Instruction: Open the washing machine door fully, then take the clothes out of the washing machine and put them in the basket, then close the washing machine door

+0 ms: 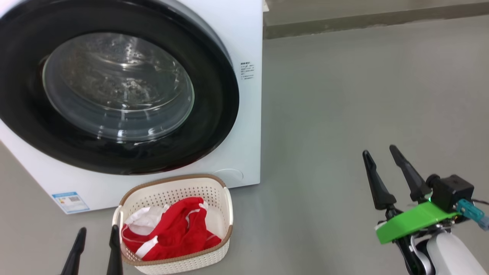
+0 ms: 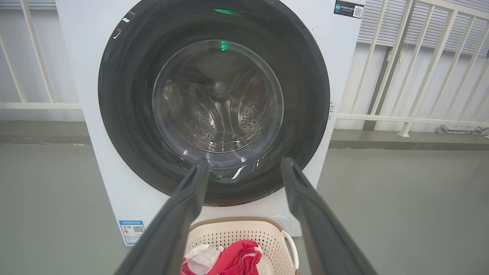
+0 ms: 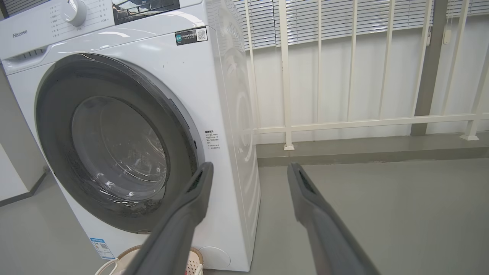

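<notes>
The white washing machine [image 1: 248, 38] stands at the upper left, and its round black-rimmed door [image 1: 114, 86] lies shut flat against the front. On the floor just before it sits the cream basket [image 1: 216, 193], holding the red and white clothes [image 1: 175, 229]. My left gripper [image 1: 97, 231] hangs open right beside the basket's left rim, nothing between its fingers. My right gripper [image 1: 380, 152] stands open over bare floor well to the right of the machine. The left wrist view looks at the door [image 2: 214, 103] head-on, with the steel drum behind the glass and the basket [image 2: 237, 233] below.
Grey floor [image 1: 344, 95] spreads to the right of the machine. A low grey kerb [image 1: 363, 21] runs along the back, with a white railing [image 3: 344, 124] and white blinds behind it. A blue label [image 1: 70, 201] marks the machine's lower left corner.
</notes>
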Robot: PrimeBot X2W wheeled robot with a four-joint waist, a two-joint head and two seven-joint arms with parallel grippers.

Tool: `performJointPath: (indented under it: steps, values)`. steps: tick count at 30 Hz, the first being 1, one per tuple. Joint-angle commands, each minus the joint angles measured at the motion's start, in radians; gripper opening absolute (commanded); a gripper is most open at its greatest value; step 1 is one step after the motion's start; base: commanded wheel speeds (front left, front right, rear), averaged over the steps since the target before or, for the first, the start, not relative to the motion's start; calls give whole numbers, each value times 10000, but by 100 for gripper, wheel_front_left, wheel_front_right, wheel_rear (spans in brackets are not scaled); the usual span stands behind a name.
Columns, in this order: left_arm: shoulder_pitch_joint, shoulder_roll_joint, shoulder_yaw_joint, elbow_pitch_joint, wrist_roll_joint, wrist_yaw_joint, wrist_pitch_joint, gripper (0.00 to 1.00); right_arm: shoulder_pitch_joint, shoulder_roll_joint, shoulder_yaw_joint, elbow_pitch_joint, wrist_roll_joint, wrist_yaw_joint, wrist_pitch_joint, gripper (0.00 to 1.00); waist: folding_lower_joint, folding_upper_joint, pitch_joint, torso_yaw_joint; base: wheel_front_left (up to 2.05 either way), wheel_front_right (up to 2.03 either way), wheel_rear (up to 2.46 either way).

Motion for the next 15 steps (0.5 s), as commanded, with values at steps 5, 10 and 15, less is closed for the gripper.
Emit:
performJointPath:
  steps: [5, 10, 15]
  values:
    - [72, 109, 398, -305, 31, 26, -90, 100, 213, -209, 168, -391, 412, -11, -63, 100, 0, 0, -126, -150, 0, 0, 0]
    - [93, 108, 396, -272, 70, -4, -90, 100, 334, -330, 124, -341, 463, -11, -63, 100, 0, 0, -130, -125, 0, 0, 0]
    - [288, 14, 37, 18, 84, -8, 0, 0, 415, -208, 2, -96, 419, 0, 2, 0, 0, 0, -112, -91, 0, 0, 0]
